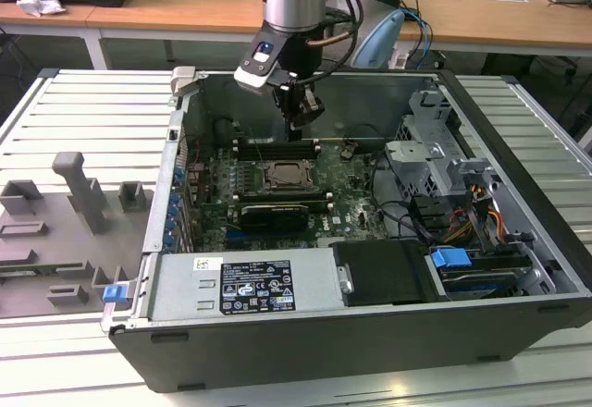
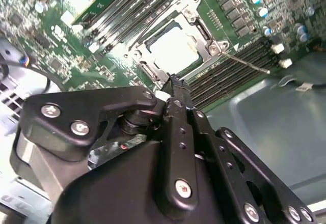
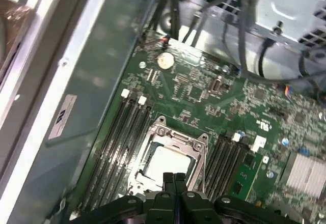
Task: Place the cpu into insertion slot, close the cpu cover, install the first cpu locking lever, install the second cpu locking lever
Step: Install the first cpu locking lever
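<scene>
One claw (image 1: 295, 131) hangs over the motherboard (image 1: 356, 194) inside the open case (image 1: 277, 356). In both wrist views its fingers are pressed together with nothing between them. The cpu (image 3: 167, 164) lies flat in the slot (image 1: 286, 178), its pale top showing through the cut-out of the cover (image 3: 178, 136), which lies down around it. The claw's tips are several centimetres above the cover, clear of it. In the second wrist view a thin lever (image 2: 248, 63) juts from the socket's corner across the memory slots (image 2: 229, 74). The case rests on a slatted tabletop (image 1: 74, 111).
</scene>
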### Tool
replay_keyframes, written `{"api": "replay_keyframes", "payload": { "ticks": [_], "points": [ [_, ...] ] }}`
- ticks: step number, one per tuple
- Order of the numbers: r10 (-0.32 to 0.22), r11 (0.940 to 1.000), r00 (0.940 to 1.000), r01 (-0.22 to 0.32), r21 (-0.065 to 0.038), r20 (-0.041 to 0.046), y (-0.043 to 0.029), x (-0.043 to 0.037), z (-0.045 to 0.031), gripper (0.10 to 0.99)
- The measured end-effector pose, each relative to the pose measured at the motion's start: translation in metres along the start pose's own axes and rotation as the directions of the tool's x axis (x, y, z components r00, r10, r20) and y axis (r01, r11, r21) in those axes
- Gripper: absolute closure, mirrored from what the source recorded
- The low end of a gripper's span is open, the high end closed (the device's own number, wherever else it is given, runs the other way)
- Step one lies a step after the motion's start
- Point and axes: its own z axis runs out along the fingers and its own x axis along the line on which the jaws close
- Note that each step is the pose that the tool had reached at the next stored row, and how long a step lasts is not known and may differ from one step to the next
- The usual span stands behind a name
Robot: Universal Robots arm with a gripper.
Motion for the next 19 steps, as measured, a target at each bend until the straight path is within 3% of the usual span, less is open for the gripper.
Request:
{"api": "replay_keyframes", "payload": {
  "ticks": [5, 11, 15, 17, 19],
  "points": [
    [-0.127, 0.9919, 0.9919, 0.127, -0.006, -0.0047, 0.0000, 0.0000, 0.0000, 0.980],
    [-0.249, 0.9684, 0.9684, 0.249, -0.013, -0.0093, 0.0000, 0.0000, 0.0000, 0.980],
    [-0.320, 0.9474, 0.9474, 0.320, -0.017, -0.0115, 0.0000, 0.0000, 0.0000, 0.980],
    [-0.359, 0.9332, 0.9332, 0.359, -0.019, -0.0126, 0.0000, 0.0000, 0.0000, 0.980],
    [-0.405, 0.9142, 0.9143, 0.405, -0.022, -0.0135, 0.0000, 0.0000, 0.0000, 0.980]
  ]
}}
